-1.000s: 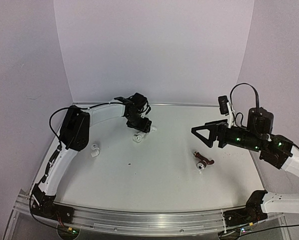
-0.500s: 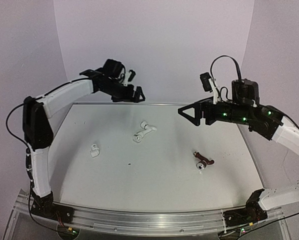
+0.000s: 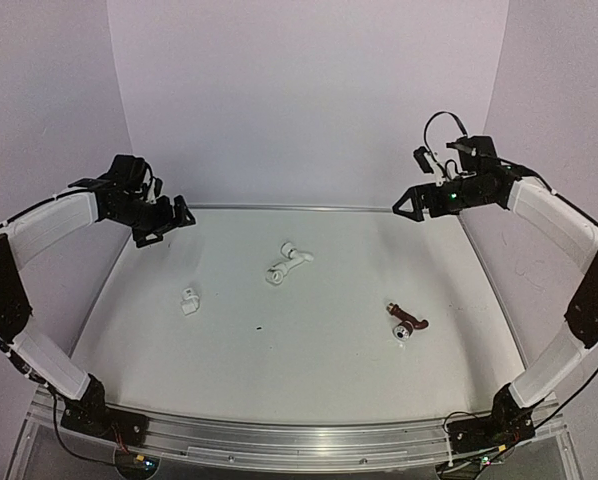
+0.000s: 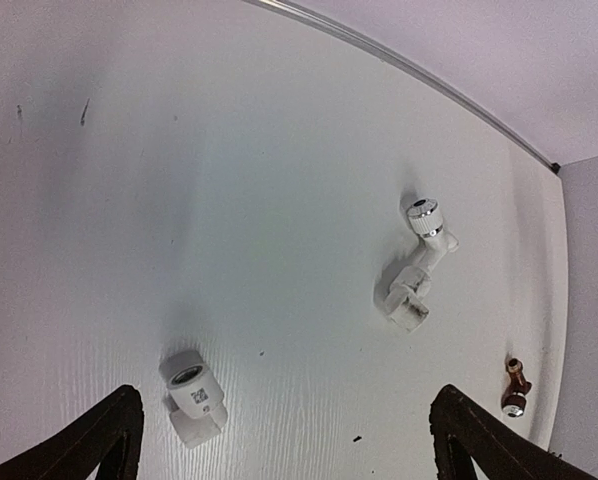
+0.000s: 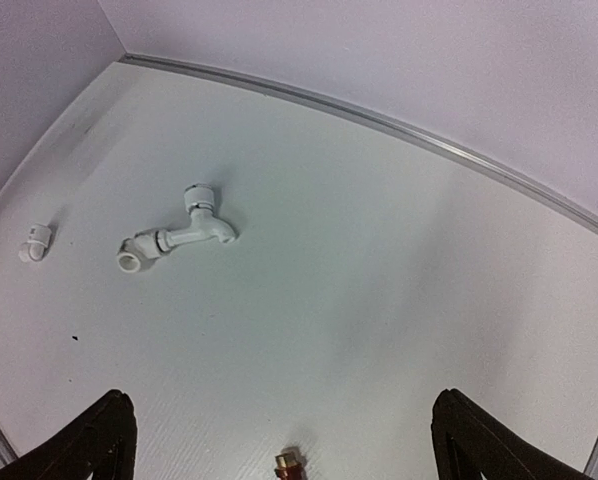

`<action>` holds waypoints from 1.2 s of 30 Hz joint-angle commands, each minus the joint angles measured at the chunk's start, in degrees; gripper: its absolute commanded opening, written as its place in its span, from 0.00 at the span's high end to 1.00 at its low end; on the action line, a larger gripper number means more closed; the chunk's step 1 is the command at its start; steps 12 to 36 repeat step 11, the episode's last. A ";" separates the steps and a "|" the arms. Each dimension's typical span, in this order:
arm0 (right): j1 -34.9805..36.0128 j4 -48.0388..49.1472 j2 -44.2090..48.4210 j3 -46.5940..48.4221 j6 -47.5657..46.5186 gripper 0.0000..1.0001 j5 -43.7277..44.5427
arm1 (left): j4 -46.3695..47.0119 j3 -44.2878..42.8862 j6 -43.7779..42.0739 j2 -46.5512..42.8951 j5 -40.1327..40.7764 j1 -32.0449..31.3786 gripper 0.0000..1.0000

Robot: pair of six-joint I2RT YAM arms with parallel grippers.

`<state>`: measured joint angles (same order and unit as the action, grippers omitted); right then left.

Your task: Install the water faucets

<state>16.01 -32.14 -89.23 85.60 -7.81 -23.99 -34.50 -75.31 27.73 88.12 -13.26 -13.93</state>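
Observation:
A white faucet [image 3: 293, 258] lies on the table [image 3: 309, 370] near the back centre, its threaded end in a white elbow fitting [image 3: 276, 275]. It also shows in the left wrist view [image 4: 426, 243] and in the right wrist view [image 5: 197, 228]. A second faucet [image 3: 407, 322], dark reddish-brown with a silvery knob and a brass end, lies right of centre; it shows in both wrist views [image 4: 515, 385] [image 5: 289, 463]. My left gripper [image 3: 165, 222] is open and empty, high over the left edge. My right gripper [image 3: 411, 206] is open and empty, high at the back right.
A loose white elbow fitting [image 3: 189, 300] lies at the left of the table, also in the left wrist view [image 4: 191, 393] and the right wrist view [image 5: 34, 243]. Grey walls enclose the table at the back and both sides. An aluminium rail [image 3: 279, 440] runs along the front.
Both arms have lifted and swung outwards. The left gripper left the white faucet and moved up and left; the right gripper moved up and to the back right. The parts have not moved.

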 commanded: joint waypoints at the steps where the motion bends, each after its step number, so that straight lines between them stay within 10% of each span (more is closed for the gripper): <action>1: -4.87 -1.20 0.52 -0.09 -4.34 0.02 -6.08 | -0.85 5.24 2.53 -8.84 5.03 0.26 0.00; 36: -5.85 9.83 7.49 -10.42 2.63 0.02 2.03 | -1.17 15.06 7.30 -18.60 6.15 0.55 0.00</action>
